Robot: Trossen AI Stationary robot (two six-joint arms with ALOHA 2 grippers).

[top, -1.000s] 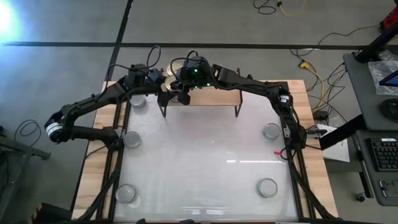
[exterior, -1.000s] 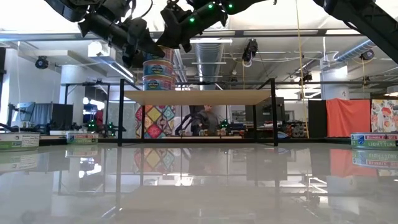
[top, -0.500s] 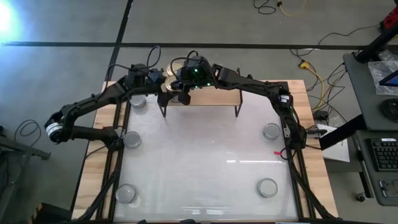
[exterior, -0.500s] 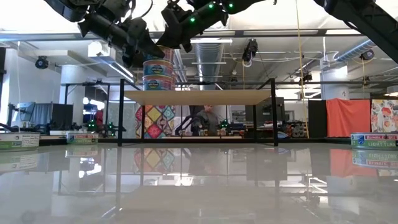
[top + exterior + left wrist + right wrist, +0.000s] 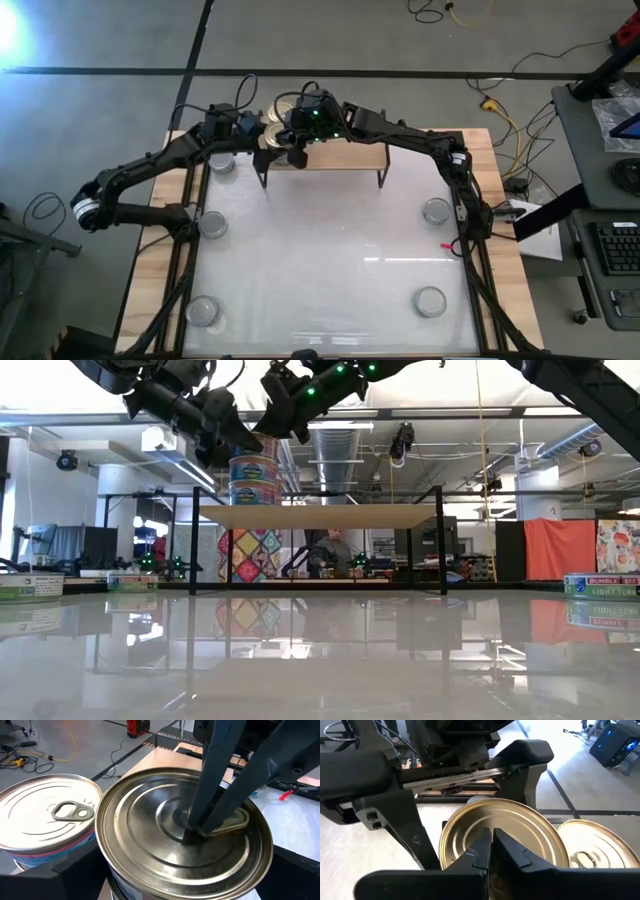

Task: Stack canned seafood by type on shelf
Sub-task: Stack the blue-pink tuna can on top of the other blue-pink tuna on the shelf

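On the left end of the shelf [image 5: 350,158] stand stacked tins [image 5: 254,480]. The top one is a gold-lidded tin [image 5: 180,835]. Beside it stands a tin with a paler lid and a pull tab [image 5: 50,815]. My left gripper [image 5: 260,130] is open, and its fingers [image 5: 407,825] stand on either side of the gold-lidded tin. My right gripper [image 5: 491,837] is shut, with its fingertips on that tin's lid. My left gripper flanks the gold-lidded tin's side wall, coming nearly level from the table's left; whether its fingers touch the wall, I cannot tell. My right gripper rests its shut fingertips [image 5: 197,822] on the middle of the gold lid [image 5: 172,832], beside the pull tab [image 5: 235,820]. It comes slanting down from above. The tin sits upright on the tin below it.
Several loose silver-lidded tins stand on the white table: three along the left side [image 5: 222,162], [image 5: 212,225], [image 5: 203,311] and two on the right [image 5: 436,211], [image 5: 431,300]. The right part of the shelf board [image 5: 360,516] is bare.
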